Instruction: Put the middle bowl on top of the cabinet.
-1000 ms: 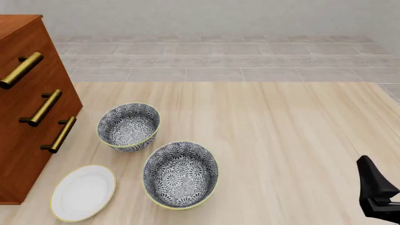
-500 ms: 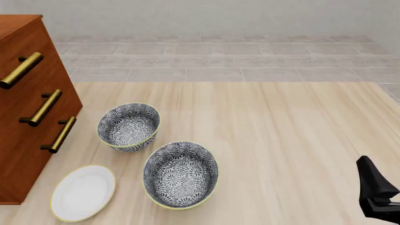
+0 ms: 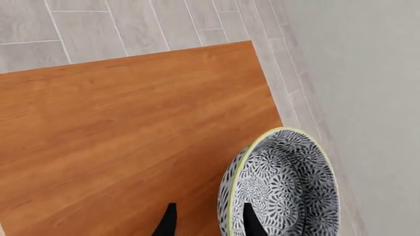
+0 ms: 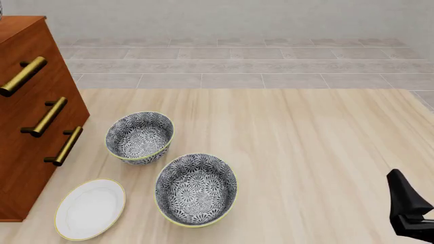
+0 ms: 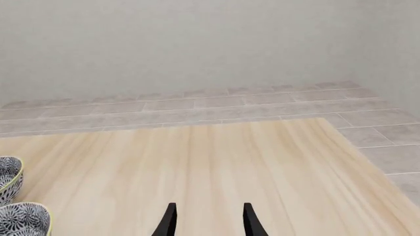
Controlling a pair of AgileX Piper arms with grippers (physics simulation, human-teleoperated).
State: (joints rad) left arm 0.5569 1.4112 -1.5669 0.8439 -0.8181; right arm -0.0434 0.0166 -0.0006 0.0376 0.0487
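In the left wrist view the middle bowl (image 3: 282,191), floral grey-and-white with a pale-yellow rim, is over the right edge of the cabinet's top (image 3: 125,128). My left gripper (image 3: 210,223) is open and straddles the bowl's wall. One finger (image 3: 253,223) is inside the bowl and the other is outside, apart from the wall. I cannot tell whether the bowl rests on the wood. The front view shows the cabinet (image 4: 30,112) at the left, with only a dark sliver above its top at the frame's edge. My right gripper (image 5: 208,221) is open over bare table.
Two matching bowls stand on the table, one near the cabinet (image 4: 140,136) and one nearer the front (image 4: 196,189). A flat white plate (image 4: 90,208) lies by the cabinet's foot. My right arm (image 4: 407,208) sits at the front right. Tiled floor lies beyond the table.
A dark sliver has appeared at the front view's top left edge above the cabinet. The two table bowls, the plate and the right arm have not moved.
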